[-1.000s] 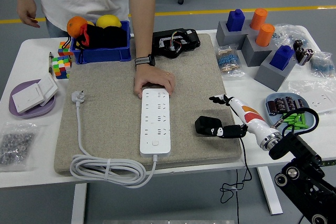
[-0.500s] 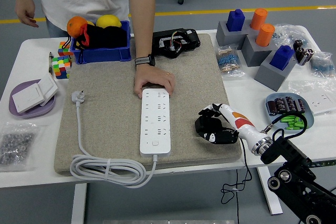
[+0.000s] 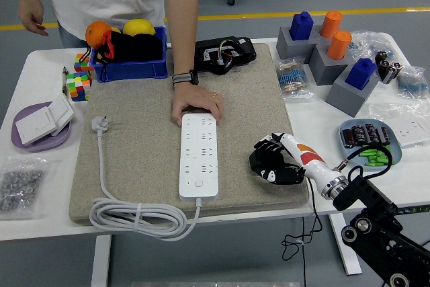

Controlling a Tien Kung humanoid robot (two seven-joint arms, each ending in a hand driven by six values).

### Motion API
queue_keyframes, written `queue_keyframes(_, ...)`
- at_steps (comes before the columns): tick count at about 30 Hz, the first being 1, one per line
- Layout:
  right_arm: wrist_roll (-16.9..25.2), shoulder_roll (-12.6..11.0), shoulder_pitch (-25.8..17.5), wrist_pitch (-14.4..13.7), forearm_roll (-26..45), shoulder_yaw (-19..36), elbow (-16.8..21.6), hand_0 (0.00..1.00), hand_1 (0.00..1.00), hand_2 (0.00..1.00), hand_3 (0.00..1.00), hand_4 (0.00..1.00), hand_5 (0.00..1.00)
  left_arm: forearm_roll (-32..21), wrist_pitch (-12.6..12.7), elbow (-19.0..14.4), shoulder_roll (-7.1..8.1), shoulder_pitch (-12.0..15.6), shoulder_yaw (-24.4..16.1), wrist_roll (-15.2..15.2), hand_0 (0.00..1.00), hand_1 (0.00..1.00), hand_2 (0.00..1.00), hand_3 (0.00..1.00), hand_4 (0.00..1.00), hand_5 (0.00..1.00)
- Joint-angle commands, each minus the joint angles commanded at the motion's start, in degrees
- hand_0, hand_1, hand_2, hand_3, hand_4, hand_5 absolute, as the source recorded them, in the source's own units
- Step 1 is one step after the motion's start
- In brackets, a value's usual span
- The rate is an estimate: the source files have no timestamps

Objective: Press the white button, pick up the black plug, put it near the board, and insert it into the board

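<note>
My right hand (image 3: pixel 277 160) is clenched around the black plug (image 3: pixel 263 161); the power strip (image 3: pixel 199 155) lies just left, long axis running up-frame.

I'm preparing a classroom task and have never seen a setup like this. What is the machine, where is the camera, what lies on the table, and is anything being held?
The picture comes from a camera high on a humanoid robot, looking down over a white table. The robot's right hand, five-fingered on a black arm, enters from the lower right and is curled around a black plug on a grey mat. Its left arm is out of view. In the middle of the mat lies a white power strip with its coiled cable. A person stands at the far side, one hand resting on the strip's far end. Around the mat sit a blue bin with fruit and other odds and ends.
</note>
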Motion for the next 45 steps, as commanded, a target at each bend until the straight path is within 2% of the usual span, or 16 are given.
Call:
queue_keyframes(2,0.1,0.0,0.0,-0.1,0.0,0.0,-0.1,0.505,0.518,0.545,0.614,0.767,0.079,-0.1,0.0,0.0,0.00,0.0,0.0,0.0,0.830,0.799,0.775,0.803,0.601,0.494)
queue_keyframes(3,0.2,0.0,0.0,-0.2,0.0,0.0,-0.2,0.438,0.489,0.530,0.611,0.761,0.060,-0.1,0.0,0.0,0.00,0.0,0.1,0.0,0.830,0.799,0.775,0.804,0.601,0.494)
queue_keyframes(8,1.1,0.0,0.0,-0.9,0.1,0.0,-0.2,0.438,0.489,0.530,0.611,0.761,0.060,-0.1,0.0,0.0,0.00,0.0,0.1,0.0,0.830,0.799,0.775,0.804,0.601,0.494)
queue_keyframes(9,1.2,0.0,0.0,-1.0,0.2,0.0,-0.2,0.385,0.409,0.469,0.604,0.719,0.002,-0.1,0.0,0.0,0.00,0.0,0.0,0.0,0.830,0.799,0.775,0.804,0.600,0.493)
queue_keyframes(14,1.8,-0.1,0.0,-1.3,0.4,0.0,-0.3,0.385,0.409,0.469,0.604,0.719,0.002,0.1,0.0,0.0,0.00,0.0,-0.1,0.0,0.830,0.799,0.775,0.804,0.600,0.493)
queue_keyframes(15,1.9,-0.1,0.1,-1.3,0.4,0.0,-0.3,0.327,0.330,0.393,0.593,0.687,0.002,0.2,0.0,0.0,0.00,0.0,-0.1,0.0,0.830,0.799,0.775,0.804,0.600,0.494)
queue_keyframes(26,3.1,-0.1,0.1,-1.9,1.0,0.0,-0.2,0.292,0.298,0.355,0.593,0.681,0.002,0.1,0.0,0.0,0.00,0.0,-0.1,0.0,0.830,0.799,0.775,0.804,0.600,0.494)
queue_keyframes(27,3.2,-0.1,0.1,-1.9,1.1,0.0,-0.2,0.278,0.272,0.316,0.598,0.657,0.002,0.2,0.0,0.0,0.00,0.0,-0.1,0.0,0.830,0.799,0.775,0.804,0.600,0.493)
queue_keyframes(38,2.5,0.0,0.3,-1.0,1.3,-0.3,-0.7,0.276,0.267,0.308,0.566,0.671,0.002,0.2,0.0,0.0,0.00,-0.1,-0.1,0.0,0.830,0.799,0.775,0.804,0.600,0.494)
queue_keyframes(39,2.5,0.0,0.4,-0.9,1.6,-0.4,-0.8,0.292,0.292,0.337,0.590,0.675,0.002,0.1,-0.1,0.0,0.00,-0.1,0.0,0.0,0.830,0.799,0.775,0.804,0.600,0.491)
queue_keyframes(44,2.6,0.1,0.6,0.3,2.1,-0.6,-1.0,0.292,0.292,0.337,0.590,0.675,0.002,0.2,0.0,0.0,0.00,-0.1,0.0,0.0,0.830,0.799,0.775,0.804,0.600,0.491)
queue_keyframes(45,2.9,0.1,0.7,0.4,2.4,-0.7,-1.0,0.468,0.528,0.538,0.687,0.817,0.021,0.1,0.0,0.0,0.00,-0.1,0.0,0.1,0.830,0.799,0.775,0.804,0.600,0.493)
